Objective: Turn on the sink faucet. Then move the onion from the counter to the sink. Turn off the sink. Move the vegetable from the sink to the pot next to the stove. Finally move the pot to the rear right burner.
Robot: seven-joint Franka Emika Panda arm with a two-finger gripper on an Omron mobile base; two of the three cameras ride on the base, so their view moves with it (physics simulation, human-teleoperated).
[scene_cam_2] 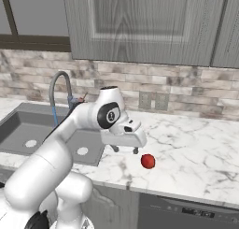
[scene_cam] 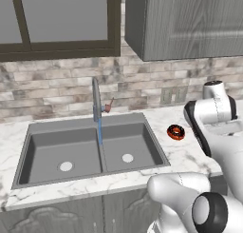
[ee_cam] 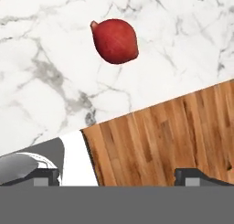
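We are holding our gripper (scene_cam_2: 125,150) wide open and empty above the counter (scene_cam_2: 196,148). Just beyond it the onion (scene_cam_2: 148,161) is lying on the marble, while farther back the sink faucet (scene_cam: 97,102) is pouring water into the sink (scene_cam: 90,149).

Desk (ee_cam: 41,58) white veined marble, smooth; onion (ee_cam: 116,40) red, matt skin; floor (ee_cam: 173,131) wood planks; sink (scene_cam: 71,146) matt grey; faucet (scene_cam: 96,101) grey metal.

Red onion (ee_cam: 115,40) on white marble counter (ee_cam: 41,72), beyond wooden floor (ee_cam: 164,136).
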